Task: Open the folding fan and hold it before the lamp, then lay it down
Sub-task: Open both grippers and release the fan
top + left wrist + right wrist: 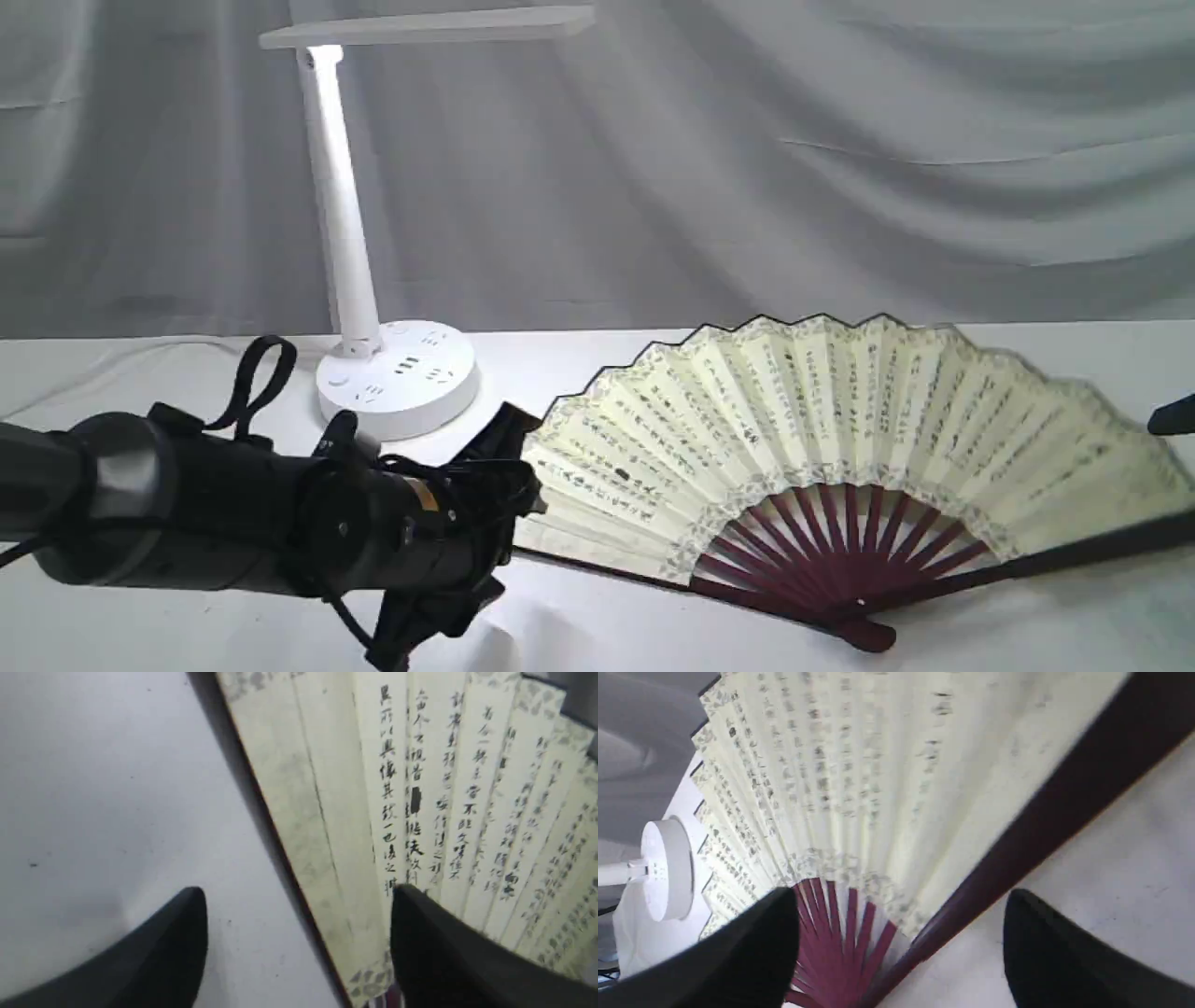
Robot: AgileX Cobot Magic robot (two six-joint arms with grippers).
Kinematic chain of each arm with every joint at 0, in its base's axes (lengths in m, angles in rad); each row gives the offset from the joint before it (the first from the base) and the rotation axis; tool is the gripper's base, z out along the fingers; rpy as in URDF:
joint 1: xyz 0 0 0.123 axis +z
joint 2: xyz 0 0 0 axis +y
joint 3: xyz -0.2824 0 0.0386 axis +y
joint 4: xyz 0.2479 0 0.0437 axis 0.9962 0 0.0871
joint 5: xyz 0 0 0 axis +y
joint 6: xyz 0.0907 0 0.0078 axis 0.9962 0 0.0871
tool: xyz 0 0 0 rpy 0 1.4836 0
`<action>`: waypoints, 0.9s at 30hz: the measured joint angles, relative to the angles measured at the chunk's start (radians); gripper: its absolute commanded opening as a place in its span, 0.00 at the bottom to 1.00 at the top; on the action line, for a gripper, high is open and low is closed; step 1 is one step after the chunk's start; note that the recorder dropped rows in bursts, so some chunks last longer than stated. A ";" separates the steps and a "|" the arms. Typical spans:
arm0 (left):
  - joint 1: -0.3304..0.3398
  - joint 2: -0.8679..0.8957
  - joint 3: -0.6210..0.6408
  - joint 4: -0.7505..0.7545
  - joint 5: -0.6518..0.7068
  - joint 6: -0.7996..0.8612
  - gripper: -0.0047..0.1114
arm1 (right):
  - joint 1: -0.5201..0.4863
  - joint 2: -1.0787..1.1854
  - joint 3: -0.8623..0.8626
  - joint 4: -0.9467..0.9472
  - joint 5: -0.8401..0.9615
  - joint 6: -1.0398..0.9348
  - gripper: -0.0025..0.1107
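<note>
The folding fan (822, 420) lies spread wide on the white table, cream leaf with calligraphy up and maroon ribs meeting at the pivot near the front. My left gripper (509, 509) is open at the fan's left end; in the left wrist view its fingers (187, 933) straddle the left guard (275, 835) without closing on it. My right gripper (901, 896) is open too, with the dark right guard (1031, 830) running between its fingertips; only a black tip (1172, 417) of it shows in the exterior view. The lamp (341, 215) stands at the back left.
The lamp's round base (397, 378) with sockets sits just behind the fan's left end and my left arm (187, 504). A grey cloth backdrop (747, 168) hangs behind the table (597, 625). A white cable runs off left from the lamp.
</note>
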 measured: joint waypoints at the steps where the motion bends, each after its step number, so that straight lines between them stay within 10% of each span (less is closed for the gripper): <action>1: 0.002 0.000 -0.010 0.007 0.026 0.008 0.53 | 0.000 -0.009 0.000 -0.011 -0.002 0.009 0.57; 13: 0.002 0.000 -0.130 0.185 0.353 0.112 0.50 | 0.071 -0.127 0.000 -0.224 -0.026 0.069 0.57; 23: 0.019 0.000 -0.239 0.199 0.651 0.430 0.07 | 0.331 -0.183 0.000 -0.529 -0.103 0.149 0.50; 27: 0.032 0.000 -0.271 0.207 0.731 0.576 0.04 | 0.426 -0.183 0.000 -0.672 -0.126 0.206 0.45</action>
